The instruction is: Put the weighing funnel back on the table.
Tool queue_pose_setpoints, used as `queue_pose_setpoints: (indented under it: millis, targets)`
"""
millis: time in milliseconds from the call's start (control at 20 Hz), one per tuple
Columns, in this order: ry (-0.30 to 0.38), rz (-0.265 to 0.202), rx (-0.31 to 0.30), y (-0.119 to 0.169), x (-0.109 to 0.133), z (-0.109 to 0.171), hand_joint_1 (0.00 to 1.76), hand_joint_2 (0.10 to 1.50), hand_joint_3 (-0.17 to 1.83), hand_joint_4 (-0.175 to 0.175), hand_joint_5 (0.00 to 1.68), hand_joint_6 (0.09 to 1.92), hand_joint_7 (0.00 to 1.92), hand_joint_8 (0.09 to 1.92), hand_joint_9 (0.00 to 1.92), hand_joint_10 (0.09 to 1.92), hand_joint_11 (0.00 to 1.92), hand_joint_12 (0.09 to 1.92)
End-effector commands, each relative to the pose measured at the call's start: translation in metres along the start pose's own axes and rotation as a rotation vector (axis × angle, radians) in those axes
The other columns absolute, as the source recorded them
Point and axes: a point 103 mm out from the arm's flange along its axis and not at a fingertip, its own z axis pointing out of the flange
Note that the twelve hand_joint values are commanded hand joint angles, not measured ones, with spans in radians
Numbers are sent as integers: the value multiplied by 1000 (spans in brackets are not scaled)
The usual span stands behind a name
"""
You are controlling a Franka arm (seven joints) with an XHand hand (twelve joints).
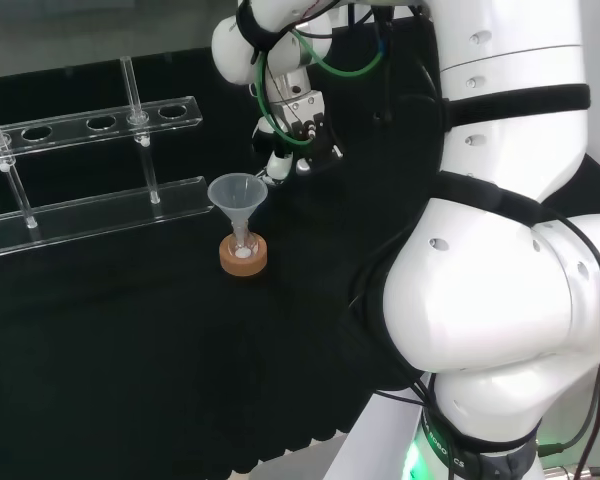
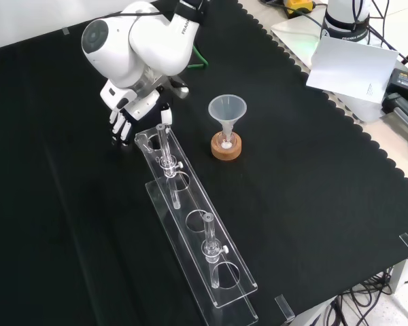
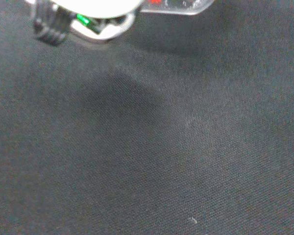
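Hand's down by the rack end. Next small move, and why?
Probably ease the hand straight down the last bit to the cloth. Front view has it low over bare cloth beside the end of the rack, clear of the funnel; wrist view shows cloth close with a shadow. What it holds, if anything, I cannot make out.

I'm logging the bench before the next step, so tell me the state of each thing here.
Cork ring: flat on the cloth.
Flask: upright on the cork ring.
Funnel: upright, mouth up, stem in the flask.
Rack: standing on the cloth.
Hand: low by the rack's end; open, but whether it holds anything is unclear.
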Motion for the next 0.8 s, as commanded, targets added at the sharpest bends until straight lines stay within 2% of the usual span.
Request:
queue_pose_setpoints:
  millis: [50,350,600,700,800]
  targets:
    - [2,3,-17,-20,4,-18,877,594,560,-9,381,357,167,615,629,87,239,1309]
    - [-5,20,-57,-49,4,-38,822,602,516,-11,379,200,124,603,575,87,172,1331]
    - [-16,36,-82,-76,6,-54,812,608,496,-10,398,138,123,597,563,87,171,1332]
    - [-19,42,-94,-87,7,-62,810,613,486,-10,419,87,124,593,521,184,173,1329]
    - [-23,46,-106,-97,9,-68,809,614,483,-10,436,87,125,593,443,373,175,1332]
